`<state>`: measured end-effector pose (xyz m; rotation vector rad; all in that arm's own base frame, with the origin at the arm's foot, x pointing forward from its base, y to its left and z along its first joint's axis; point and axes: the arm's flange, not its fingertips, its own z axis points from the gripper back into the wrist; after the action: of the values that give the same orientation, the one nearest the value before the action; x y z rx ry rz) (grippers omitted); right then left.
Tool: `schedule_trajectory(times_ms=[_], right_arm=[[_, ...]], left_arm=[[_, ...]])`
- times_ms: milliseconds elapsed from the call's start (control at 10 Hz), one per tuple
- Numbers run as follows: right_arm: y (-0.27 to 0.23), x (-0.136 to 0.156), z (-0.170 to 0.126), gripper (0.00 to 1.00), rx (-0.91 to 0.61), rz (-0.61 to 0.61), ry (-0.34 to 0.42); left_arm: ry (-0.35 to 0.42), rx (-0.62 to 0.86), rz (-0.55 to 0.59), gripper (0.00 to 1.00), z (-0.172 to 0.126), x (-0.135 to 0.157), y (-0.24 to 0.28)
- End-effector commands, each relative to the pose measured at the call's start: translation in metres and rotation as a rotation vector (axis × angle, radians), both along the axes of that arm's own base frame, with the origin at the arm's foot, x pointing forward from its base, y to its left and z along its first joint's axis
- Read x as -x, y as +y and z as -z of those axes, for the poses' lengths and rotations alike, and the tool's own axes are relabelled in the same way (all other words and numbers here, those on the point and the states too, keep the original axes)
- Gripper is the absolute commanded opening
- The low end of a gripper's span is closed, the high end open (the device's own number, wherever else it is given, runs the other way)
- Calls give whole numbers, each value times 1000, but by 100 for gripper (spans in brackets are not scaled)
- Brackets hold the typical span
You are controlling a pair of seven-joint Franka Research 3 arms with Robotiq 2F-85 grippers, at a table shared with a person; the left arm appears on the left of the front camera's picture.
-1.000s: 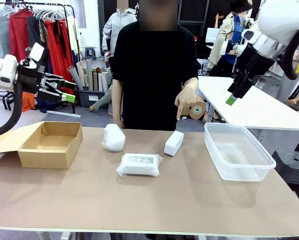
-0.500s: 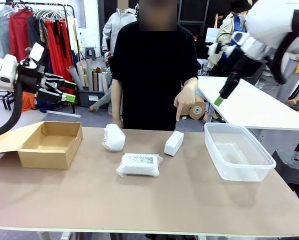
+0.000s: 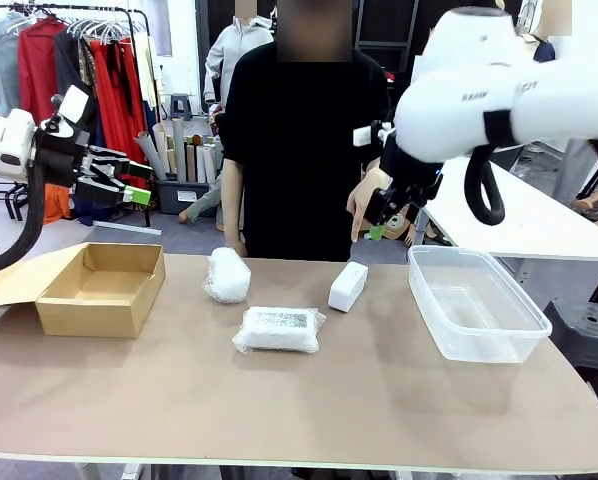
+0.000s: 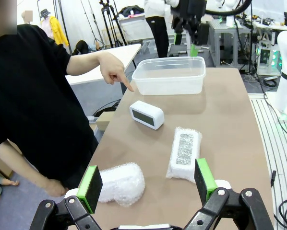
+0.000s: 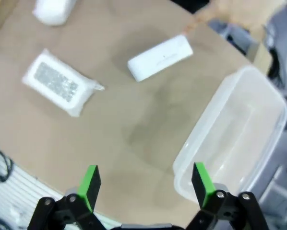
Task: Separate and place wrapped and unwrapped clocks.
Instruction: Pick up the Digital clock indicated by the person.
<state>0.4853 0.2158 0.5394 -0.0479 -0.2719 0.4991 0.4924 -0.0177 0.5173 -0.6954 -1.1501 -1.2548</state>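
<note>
Three clocks lie mid-table. The rounded wrapped clock is at the back. In front of it lies the flat wrapped clock with a speckled label. To their right is the bare white unwrapped clock. A person's hand points down at the unwrapped clock. My right gripper hangs open in the air just above and right of that clock. My left gripper is open and empty, held high above the cardboard box.
An open cardboard box sits at the table's left. A clear plastic tub stands at the right. The person stands at the far edge, behind the clocks. A white table is behind on the right.
My right arm has swung left from above the back-right table and come down toward the unwrapped clock. The left arm, the clocks and the pointing hand have not moved.
</note>
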Motion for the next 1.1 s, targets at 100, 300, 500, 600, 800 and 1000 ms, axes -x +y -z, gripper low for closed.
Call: schedule_trajectory(times_ms=[100, 300, 500, 600, 800, 1000], right_arm=[[6, -28, 30, 100, -77, 228, -27], [1, -44, 59, 100, -150, 257, -49], [-5, -54, 68, 100, -166, 261, -55], [-2, -48, 61, 100, -135, 251, -21], [-2, -48, 61, 100, -135, 251, -21], [-2, -52, 67, 100, -141, 251, -25]], left_arm=[[-6, -3, -9, 100, -1, 2, 0], [-6, -3, -9, 100, -1, 2, 0], [-6, -3, -9, 100, -1, 2, 0], [-6, -3, -9, 100, -1, 2, 0], [-6, -3, -9, 100, -1, 2, 0], [-6, -3, -9, 100, -1, 2, 0]])
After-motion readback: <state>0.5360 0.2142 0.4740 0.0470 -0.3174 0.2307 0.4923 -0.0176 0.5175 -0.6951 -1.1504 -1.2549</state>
